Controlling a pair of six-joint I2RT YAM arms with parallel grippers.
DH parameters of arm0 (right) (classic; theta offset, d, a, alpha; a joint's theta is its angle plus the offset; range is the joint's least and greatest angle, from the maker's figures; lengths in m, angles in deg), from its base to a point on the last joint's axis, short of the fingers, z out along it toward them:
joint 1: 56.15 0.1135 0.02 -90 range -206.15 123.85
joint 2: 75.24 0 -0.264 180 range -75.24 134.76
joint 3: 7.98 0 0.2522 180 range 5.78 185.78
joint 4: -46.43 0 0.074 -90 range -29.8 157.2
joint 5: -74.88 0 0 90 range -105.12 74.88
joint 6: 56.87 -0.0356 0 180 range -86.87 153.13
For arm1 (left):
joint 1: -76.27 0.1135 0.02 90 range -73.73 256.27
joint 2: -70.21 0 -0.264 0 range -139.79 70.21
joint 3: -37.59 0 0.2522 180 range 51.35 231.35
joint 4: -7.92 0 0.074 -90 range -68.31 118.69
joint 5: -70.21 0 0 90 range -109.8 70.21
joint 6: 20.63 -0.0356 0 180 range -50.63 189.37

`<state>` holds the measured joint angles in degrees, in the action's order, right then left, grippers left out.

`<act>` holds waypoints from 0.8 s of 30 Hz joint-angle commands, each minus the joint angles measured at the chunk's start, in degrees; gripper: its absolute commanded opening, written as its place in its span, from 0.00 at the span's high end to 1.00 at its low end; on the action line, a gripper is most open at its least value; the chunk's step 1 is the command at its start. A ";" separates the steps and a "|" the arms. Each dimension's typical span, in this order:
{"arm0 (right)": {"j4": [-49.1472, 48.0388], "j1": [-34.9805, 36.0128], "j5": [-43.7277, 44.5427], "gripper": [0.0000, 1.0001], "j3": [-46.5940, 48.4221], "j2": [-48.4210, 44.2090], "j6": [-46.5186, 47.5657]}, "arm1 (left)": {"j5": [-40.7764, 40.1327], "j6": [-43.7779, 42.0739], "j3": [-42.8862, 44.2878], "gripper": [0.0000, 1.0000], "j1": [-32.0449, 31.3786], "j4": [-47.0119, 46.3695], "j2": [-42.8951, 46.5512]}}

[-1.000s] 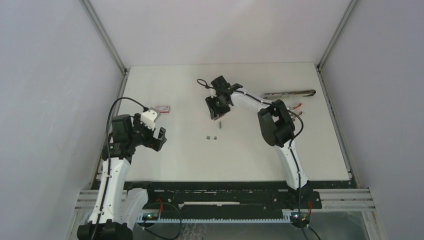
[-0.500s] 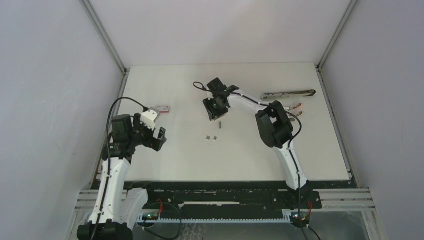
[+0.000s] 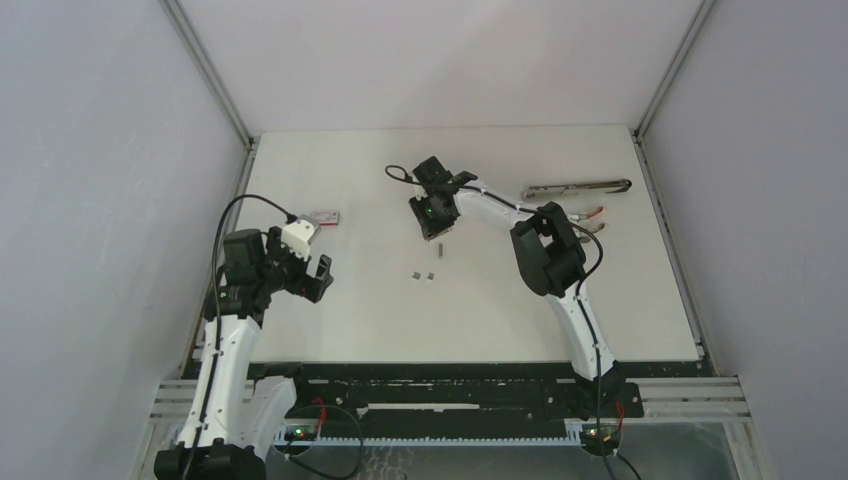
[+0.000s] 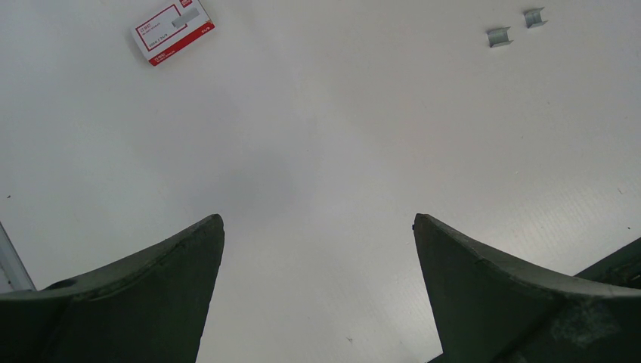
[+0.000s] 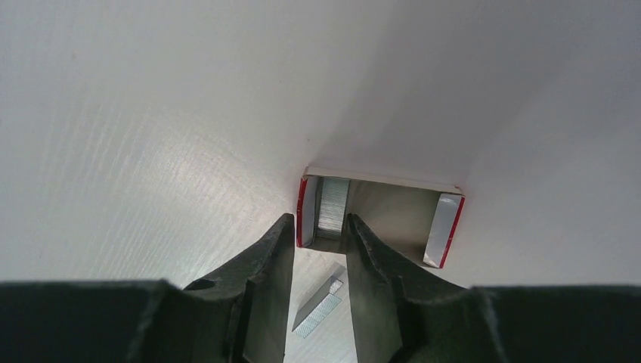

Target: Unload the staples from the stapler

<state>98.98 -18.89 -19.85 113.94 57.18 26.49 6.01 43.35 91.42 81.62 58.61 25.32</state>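
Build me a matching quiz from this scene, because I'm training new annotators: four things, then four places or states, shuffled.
1. left hand
2. shut red-and-white box
3. open box
4. stapler

A. at the far right of the table
B. at the fingertips of the right hand, staples inside
C. wide open, holding nothing
D. lying flat, beyond the left hand

Pairs: 1-C, 2-D, 3-B, 4-A

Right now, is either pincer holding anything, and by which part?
The left pincer is open and empty. The right pincer has its tips either side of the staples at one end of an open box; a firm grip cannot be told.
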 commanded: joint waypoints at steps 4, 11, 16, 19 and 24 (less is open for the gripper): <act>-1.08 0.27 0.95 0.73 1.17 -2.17 0.72 | 1.27 0.36 -0.88 0.00 0.53 -1.51 0.49; -1.08 0.27 0.95 0.77 1.26 -2.24 0.74 | 1.36 0.36 -0.79 0.00 0.52 -1.51 0.32; -1.16 0.28 0.67 0.77 1.29 -2.49 0.96 | 1.36 0.36 -0.79 0.00 0.49 -1.51 0.21; -0.90 0.00 -1.00 0.68 1.58 -3.22 1.14 | 1.36 0.33 -0.79 0.00 0.51 -1.52 0.15; -0.24 -1.48 -5.02 0.58 1.48 -7.50 0.93 | 1.43 0.36 -0.79 0.00 0.54 -1.51 0.15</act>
<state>99.11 -19.44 -21.71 113.94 56.87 27.15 6.03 43.35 91.42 81.62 58.61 25.30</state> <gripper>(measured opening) 0.407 0.996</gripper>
